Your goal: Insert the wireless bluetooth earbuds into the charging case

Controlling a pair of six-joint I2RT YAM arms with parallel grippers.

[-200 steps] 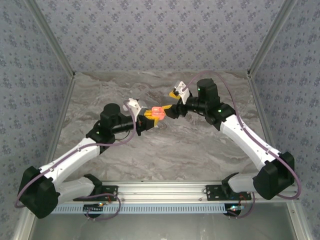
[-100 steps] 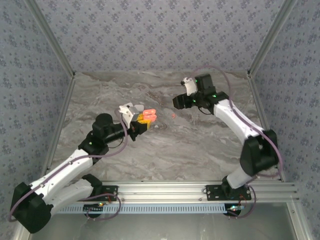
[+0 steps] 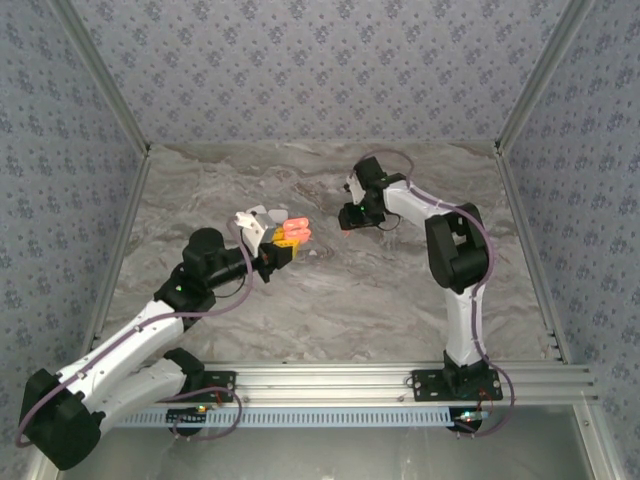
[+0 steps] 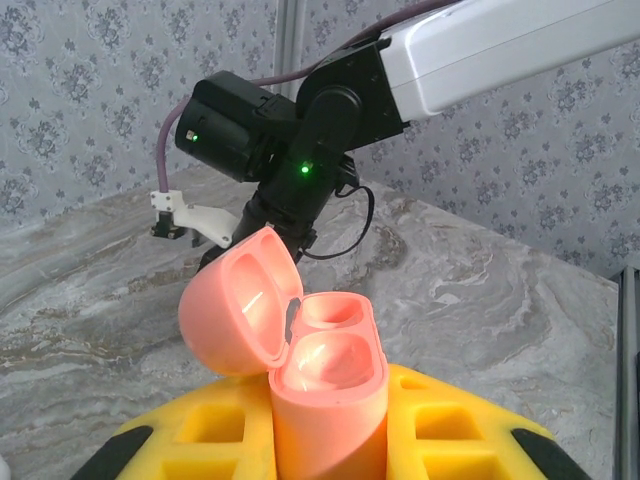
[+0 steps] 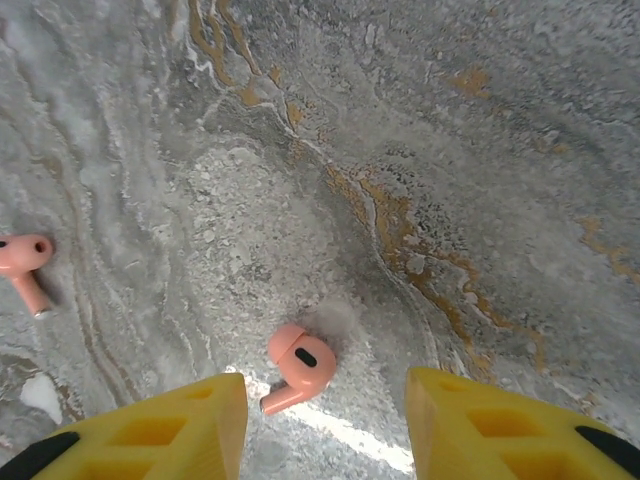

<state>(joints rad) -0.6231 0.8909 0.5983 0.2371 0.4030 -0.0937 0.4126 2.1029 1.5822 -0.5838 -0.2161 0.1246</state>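
My left gripper [image 4: 325, 445] is shut on a pink charging case [image 4: 325, 400], held upright above the table with its lid [image 4: 232, 312] swung open to the left and both wells empty; from the top view the case [image 3: 296, 229] sits left of centre. My right gripper [image 5: 325, 425] points down at the table, open, its yellow fingers [image 5: 165, 430] on either side of a pink earbud [image 5: 300, 365] that lies flat and untouched. A second pink earbud [image 5: 25, 262] lies further left. The top view shows the right gripper [image 3: 352, 220] low over the table to the right of the case.
The marble tabletop [image 3: 330, 300] is walled by patterned panels at the back and sides. The right arm's dark wrist [image 4: 290, 130] hangs just beyond the case in the left wrist view. An aluminium rail [image 3: 330, 380] runs along the near edge.
The right arm has left the case, swung to the table's back right and dropped low over an earbud, jaws narrowing. The left arm drew back slightly with the case, then held still.
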